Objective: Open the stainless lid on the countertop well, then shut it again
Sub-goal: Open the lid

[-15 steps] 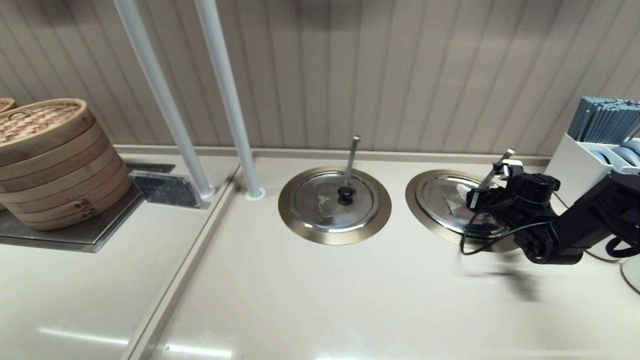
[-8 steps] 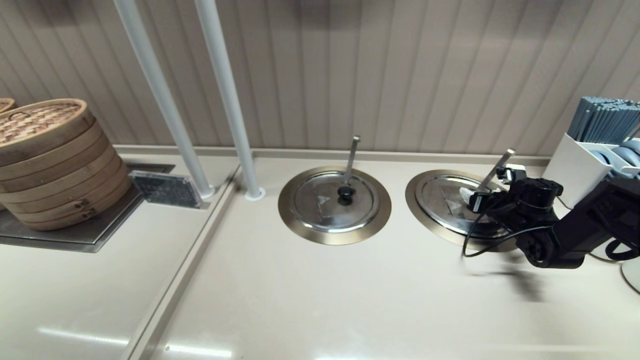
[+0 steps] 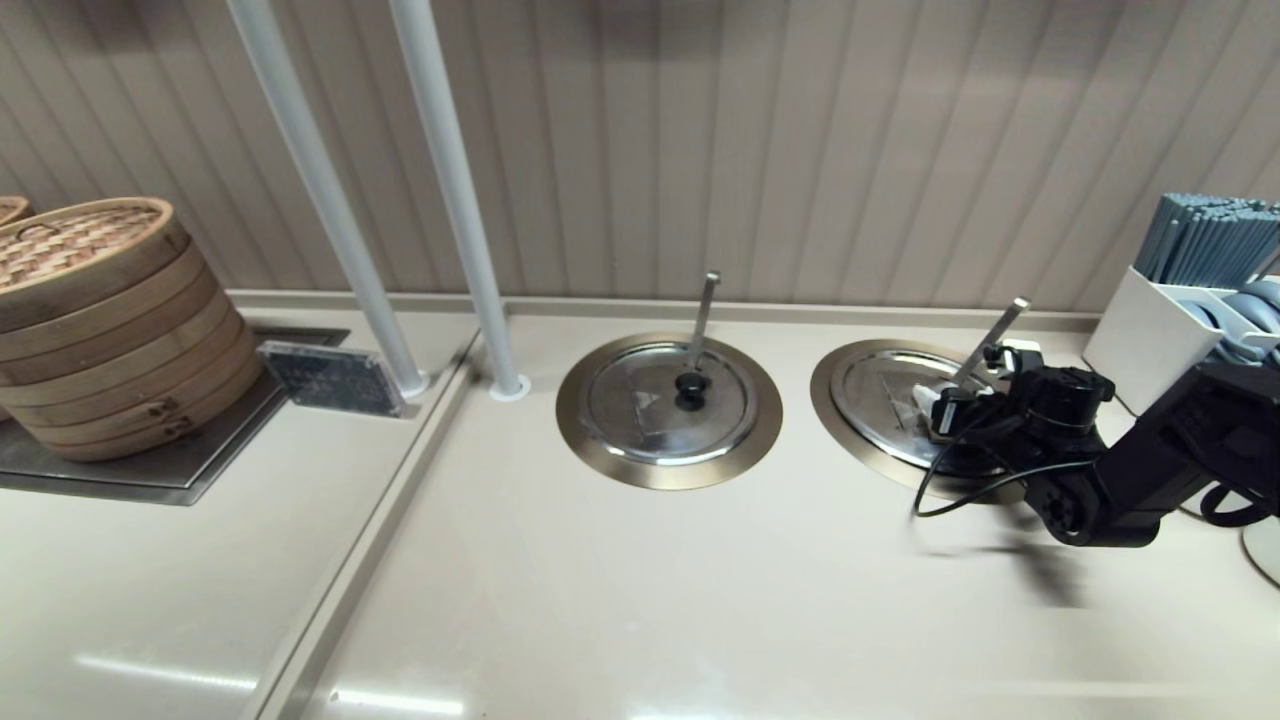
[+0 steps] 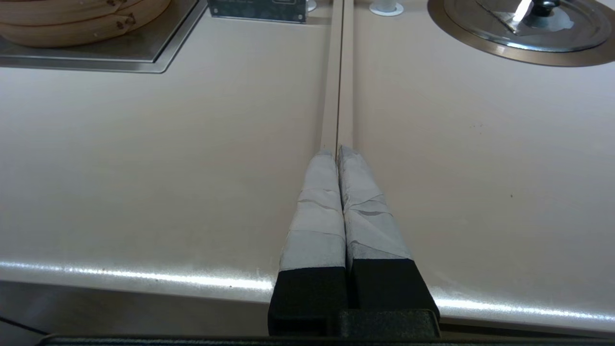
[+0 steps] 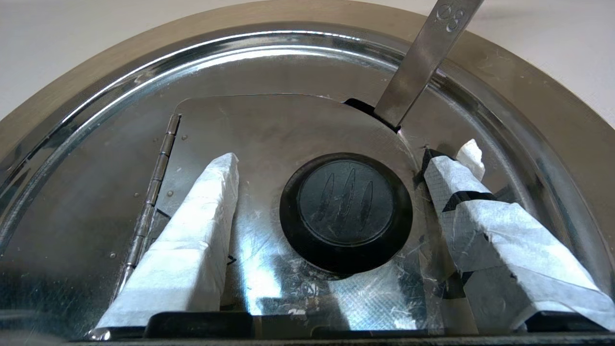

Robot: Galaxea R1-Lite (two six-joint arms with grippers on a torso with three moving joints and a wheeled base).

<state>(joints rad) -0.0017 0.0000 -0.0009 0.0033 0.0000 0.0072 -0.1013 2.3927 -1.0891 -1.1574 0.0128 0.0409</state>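
Observation:
The stainless lid (image 3: 885, 400) lies flat in the countertop well, whose brass-toned ring (image 3: 835, 415) sits at the right of the counter. Its long slanting ladle handle (image 3: 990, 340) pokes out through a notch. My right gripper (image 3: 965, 400) hangs low over the lid, open. In the right wrist view the lid's black knob (image 5: 347, 211) sits between the two taped fingers (image 5: 192, 250), with a gap on each side. The hinged flap (image 5: 269, 134) of the lid lies closed. My left gripper (image 4: 338, 151) is shut and empty near the counter's front edge.
A twin lid (image 3: 668, 400) with a near-vertical ladle handle (image 3: 703, 315) sits to the left. Two white poles (image 3: 470, 250) rise to the left of it. Bamboo steamers (image 3: 95, 320) stand on a steel tray far left. A white holder of grey chopsticks (image 3: 1190, 290) stands far right.
My right gripper has sunk lower and drawn slightly forward over the lid, bringing its fingers down around the knob. The lid has not moved.

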